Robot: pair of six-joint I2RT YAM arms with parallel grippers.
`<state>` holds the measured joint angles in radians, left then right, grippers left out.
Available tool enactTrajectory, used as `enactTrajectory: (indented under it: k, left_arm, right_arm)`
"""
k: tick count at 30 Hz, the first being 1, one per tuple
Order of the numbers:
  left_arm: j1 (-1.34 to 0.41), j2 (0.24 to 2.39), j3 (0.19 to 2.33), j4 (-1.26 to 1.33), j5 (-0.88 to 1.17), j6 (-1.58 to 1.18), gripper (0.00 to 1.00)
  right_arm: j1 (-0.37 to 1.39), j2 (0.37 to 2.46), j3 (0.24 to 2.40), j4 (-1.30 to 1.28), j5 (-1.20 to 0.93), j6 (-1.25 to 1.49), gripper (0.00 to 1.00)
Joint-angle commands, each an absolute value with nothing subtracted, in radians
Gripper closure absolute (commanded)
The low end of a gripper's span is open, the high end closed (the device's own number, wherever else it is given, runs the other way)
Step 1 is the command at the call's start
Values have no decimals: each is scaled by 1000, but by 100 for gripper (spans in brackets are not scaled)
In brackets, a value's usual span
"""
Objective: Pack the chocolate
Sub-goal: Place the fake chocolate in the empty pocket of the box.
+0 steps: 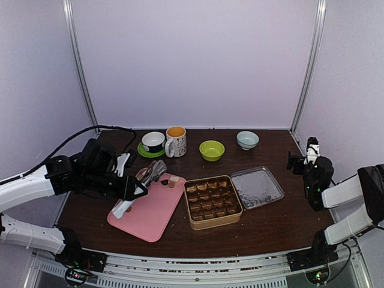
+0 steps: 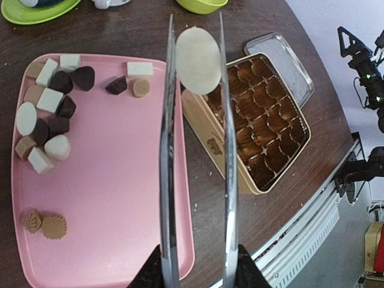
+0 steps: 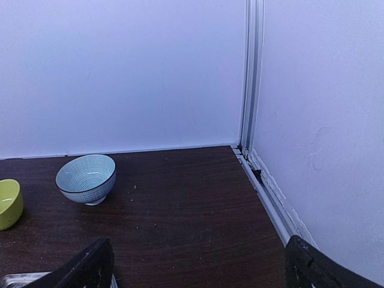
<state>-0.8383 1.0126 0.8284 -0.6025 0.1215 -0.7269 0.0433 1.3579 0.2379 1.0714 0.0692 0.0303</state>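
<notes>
Several pieces of chocolate [image 2: 48, 123], dark, tan and cream-white, lie on the pink tray [image 2: 114, 198] along its far side. My left gripper [image 2: 199, 273] is shut on the metal tongs [image 2: 167, 180], whose two arms run forward. A cream-white oval chocolate [image 2: 198, 60] is pinched between the tongs' tips, over the far part of the tray, left of the open gold tin [image 2: 207, 143] with its brown moulded cells. From above, the left gripper [image 1: 135, 189] is over the tray [image 1: 150, 219], left of the tin [image 1: 213, 223]. My right gripper [image 3: 198, 273] stands open at the far right, holding nothing.
The tin's lid [image 1: 257, 187] lies inside up to the right of the tin. Along the back stand a cup on a green saucer [image 1: 153, 142], a mug [image 1: 176, 141], a green bowl [image 1: 212, 150] and a blue bowl [image 3: 86, 178]. The right wall's rail [image 3: 270, 198] runs close by.
</notes>
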Motion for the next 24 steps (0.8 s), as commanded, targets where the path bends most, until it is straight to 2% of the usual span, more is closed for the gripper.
enactTrajectory:
  k: [1,15,24]
  left_arm:
    - [-857,1070,814,-406,135,-692,72]
    - [-960,1351,956,-337,110,-583,72]
    - [-960,1430,1001,-289,102,-580,72]
  right_arm:
    - [37,1359,248,1094,67,32,0]
    - [38,1359,247,1094,66,32,0]
    - [37,1359,248,1094,66,33,0]
